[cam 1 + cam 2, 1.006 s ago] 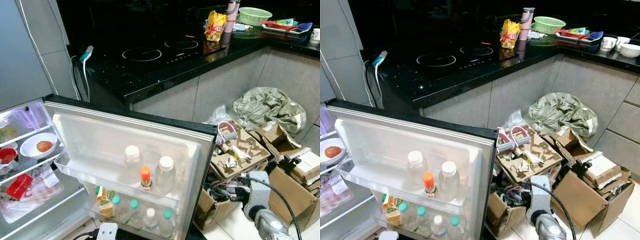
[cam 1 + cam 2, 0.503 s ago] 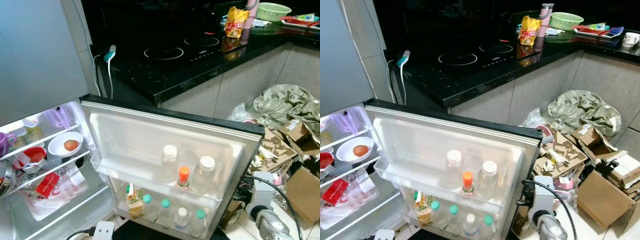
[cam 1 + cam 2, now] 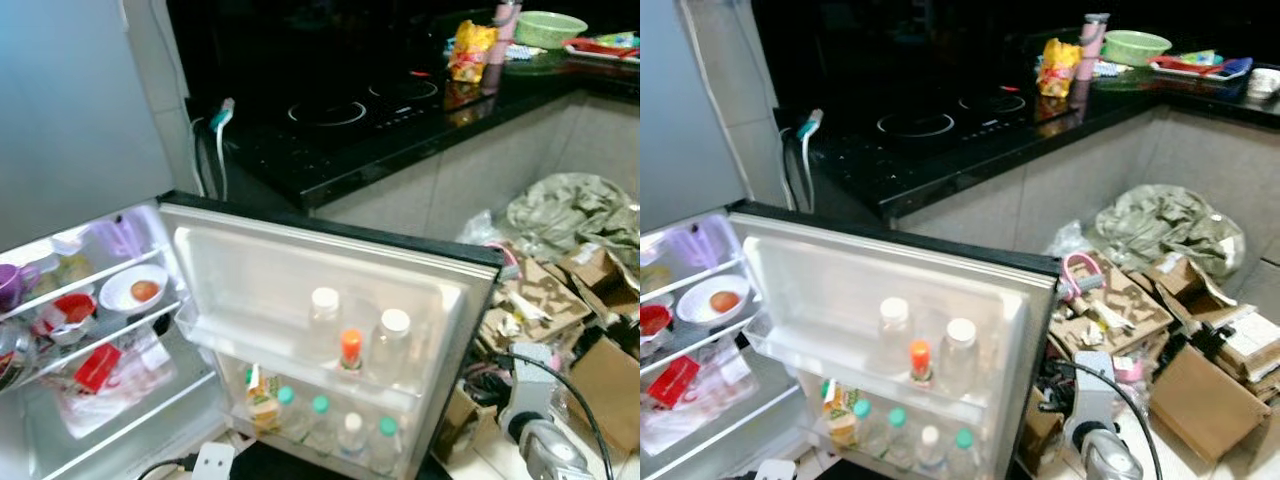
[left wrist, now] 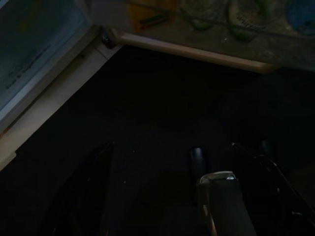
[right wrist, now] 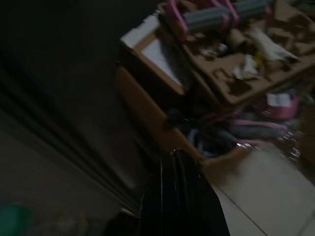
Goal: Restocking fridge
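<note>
Open fridge door [image 3: 300, 290] swung wide, bottles [image 3: 390, 335] racked in its shelves, an orange-capped bottle [image 3: 350, 350] between them, a bowl [image 3: 130, 290] holding fruit inside, right gripper [image 5: 179, 196] fingers clenched, left gripper [image 4: 152, 191] hung low, fingers parted.

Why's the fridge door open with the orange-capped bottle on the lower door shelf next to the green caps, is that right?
Not quite. In the left eye view the orange-capped bottle stands on the upper door shelf, between two white-capped bottles. The green-capped bottles sit on the shelf below. The fridge door is open.
</note>
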Available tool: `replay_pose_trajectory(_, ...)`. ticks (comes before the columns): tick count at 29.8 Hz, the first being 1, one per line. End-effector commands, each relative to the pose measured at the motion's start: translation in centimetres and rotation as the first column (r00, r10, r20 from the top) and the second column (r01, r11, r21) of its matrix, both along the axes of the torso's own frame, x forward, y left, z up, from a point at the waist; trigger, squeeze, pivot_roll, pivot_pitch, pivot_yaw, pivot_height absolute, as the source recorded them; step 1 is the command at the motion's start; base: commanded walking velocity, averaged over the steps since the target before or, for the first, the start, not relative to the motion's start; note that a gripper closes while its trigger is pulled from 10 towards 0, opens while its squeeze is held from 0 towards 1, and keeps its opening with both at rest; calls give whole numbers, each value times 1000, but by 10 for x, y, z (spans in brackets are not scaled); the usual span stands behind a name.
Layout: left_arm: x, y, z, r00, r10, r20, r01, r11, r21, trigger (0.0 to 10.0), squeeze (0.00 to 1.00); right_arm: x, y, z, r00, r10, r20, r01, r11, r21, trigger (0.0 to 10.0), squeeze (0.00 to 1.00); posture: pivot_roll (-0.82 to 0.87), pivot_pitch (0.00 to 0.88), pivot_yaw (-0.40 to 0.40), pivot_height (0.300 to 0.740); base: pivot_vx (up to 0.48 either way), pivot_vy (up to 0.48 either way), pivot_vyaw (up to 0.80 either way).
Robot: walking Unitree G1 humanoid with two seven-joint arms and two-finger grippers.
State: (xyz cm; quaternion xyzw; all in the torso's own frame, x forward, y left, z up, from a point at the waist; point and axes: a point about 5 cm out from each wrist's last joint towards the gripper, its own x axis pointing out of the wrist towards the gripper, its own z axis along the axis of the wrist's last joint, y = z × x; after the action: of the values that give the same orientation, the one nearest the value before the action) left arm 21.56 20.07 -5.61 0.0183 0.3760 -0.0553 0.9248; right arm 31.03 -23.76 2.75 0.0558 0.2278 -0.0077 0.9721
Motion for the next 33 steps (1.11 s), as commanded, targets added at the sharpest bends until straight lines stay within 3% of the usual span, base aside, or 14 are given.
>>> replay_pose_trajectory(1,-12,2,-8,999,6,-48,-5,1000,14,10000,0,-6,3,-8,999,15,-39,-15,1000,-2,10000,0,-36,122,31,740,0,0,0)
replay_pose_trajectory(8,-16,8,-9,998,25,-57,-23,999,35,10000,0,3,6,1,999,33,1,-33,999,-3,10000,0,-28,134,32,740,0,0,0)
replay_pose_trajectory(16,-12,15,-4,998,67,-15,-67,997,47,10000,0,23,2,26,989,-105,101,107,994,-8,10000,0,-12,140,32,740,0,0,0)
replay_pose_trajectory(19,-12,20,-2,996,87,8,-87,995,48,10000,0,33,12,36,981,-128,149,122,991,49,10000,0,-11,140,31,740,0,0,0)
replay_pose_trajectory(28,-15,19,-1,996,81,43,-82,997,13,10000,0,32,47,31,978,70,195,-112,970,214,10000,0,-11,132,30,740,0,0,0)
replay_pose_trajectory(32,-13,16,0,996,68,60,-68,998,-5,10000,0,26,58,28,957,169,235,-234,930,284,10000,0,-14,128,32,740,0,0,0)
replay_pose_trajectory(33,-13,14,0,996,58,66,-57,998,-12,10000,0,22,62,25,940,221,259,-299,898,322,10000,0,-16,126,35,740,0,0,0)
